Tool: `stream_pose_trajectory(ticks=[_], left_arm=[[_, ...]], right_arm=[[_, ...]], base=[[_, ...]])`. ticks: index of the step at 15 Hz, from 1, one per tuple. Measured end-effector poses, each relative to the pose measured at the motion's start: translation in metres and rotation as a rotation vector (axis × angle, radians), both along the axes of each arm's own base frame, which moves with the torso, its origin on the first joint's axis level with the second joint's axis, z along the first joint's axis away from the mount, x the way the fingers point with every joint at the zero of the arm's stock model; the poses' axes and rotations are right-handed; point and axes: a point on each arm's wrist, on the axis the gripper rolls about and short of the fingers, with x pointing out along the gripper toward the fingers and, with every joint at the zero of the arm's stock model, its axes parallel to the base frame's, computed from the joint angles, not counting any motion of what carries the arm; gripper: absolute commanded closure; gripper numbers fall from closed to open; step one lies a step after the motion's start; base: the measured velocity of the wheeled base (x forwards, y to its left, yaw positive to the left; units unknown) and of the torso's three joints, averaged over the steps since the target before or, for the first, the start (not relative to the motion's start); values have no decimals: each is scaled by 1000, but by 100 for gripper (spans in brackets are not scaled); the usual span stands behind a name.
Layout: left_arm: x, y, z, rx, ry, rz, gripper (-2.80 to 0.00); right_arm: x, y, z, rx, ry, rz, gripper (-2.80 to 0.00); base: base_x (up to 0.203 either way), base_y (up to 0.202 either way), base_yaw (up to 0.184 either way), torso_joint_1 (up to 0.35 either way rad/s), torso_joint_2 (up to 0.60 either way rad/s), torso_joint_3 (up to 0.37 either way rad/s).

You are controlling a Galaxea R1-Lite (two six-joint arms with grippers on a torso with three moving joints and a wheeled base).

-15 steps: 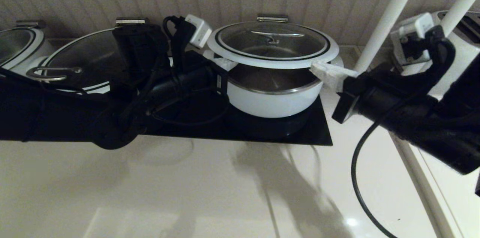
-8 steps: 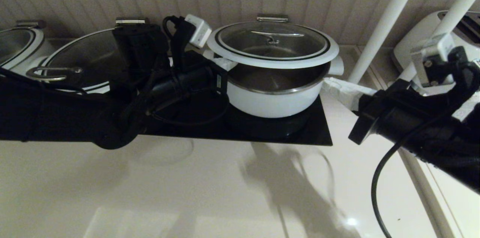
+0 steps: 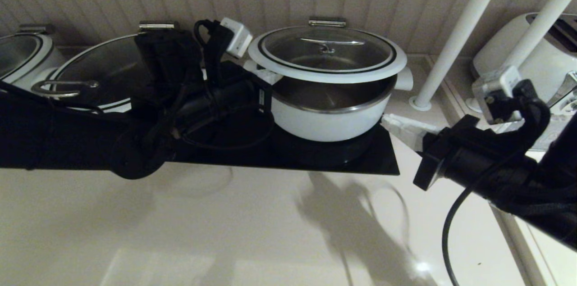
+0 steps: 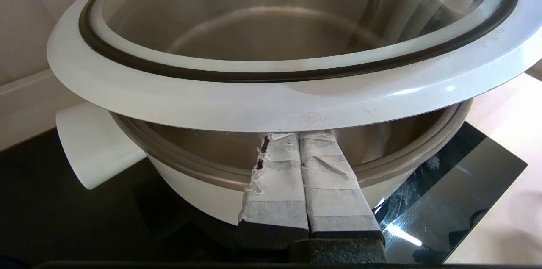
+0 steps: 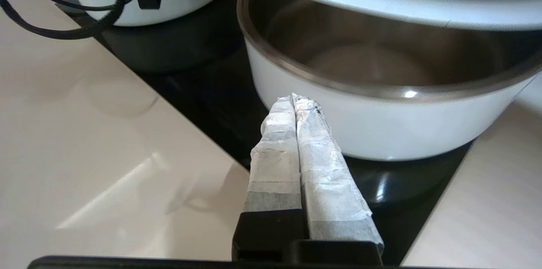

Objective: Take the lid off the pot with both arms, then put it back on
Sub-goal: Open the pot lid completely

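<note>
The white pot (image 3: 329, 119) stands on a black hob. Its glass lid (image 3: 327, 54) with a white rim sits raised above the pot's front and left edge, leaving a gap. My left gripper (image 3: 266, 75) is shut, with its taped fingertips (image 4: 279, 146) pushed under the lid's left rim (image 4: 271, 103), above the pot's rim (image 4: 203, 167). My right gripper (image 3: 392, 123) is shut and empty, low beside the pot's right wall and apart from the lid. In the right wrist view this gripper (image 5: 294, 98) points at the pot's white side (image 5: 381, 129), below the lid (image 5: 381, 6).
The black hob (image 3: 360, 164) lies on a pale counter. A second lidded pot (image 3: 99, 70) stands to the left and a third (image 3: 18, 52) at the far left. Two white poles (image 3: 455, 38) and a white toaster (image 3: 541, 61) stand at the right.
My right gripper has left the lid's right rim and moved down and to the right. The lid and my left gripper have stayed in place.
</note>
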Motion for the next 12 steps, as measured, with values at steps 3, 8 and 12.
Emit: stream_pose_trajectory(ticks=[3,8,12], left_arm=[[0,0,-2,4,4,-1,0],[0,-1,-3,6,9,-2,0],[1,-1,-4,7,11,-3,0]], right_arm=[[7,5,-9,-3,44,2,0],[28,16,-16,-19,68,-14,0],[53,12,-17,-33,56,-79,0]], base=[[0,0,0,0,0,0],[0,0,0,0,0,0],[0,0,0,0,0,0]])
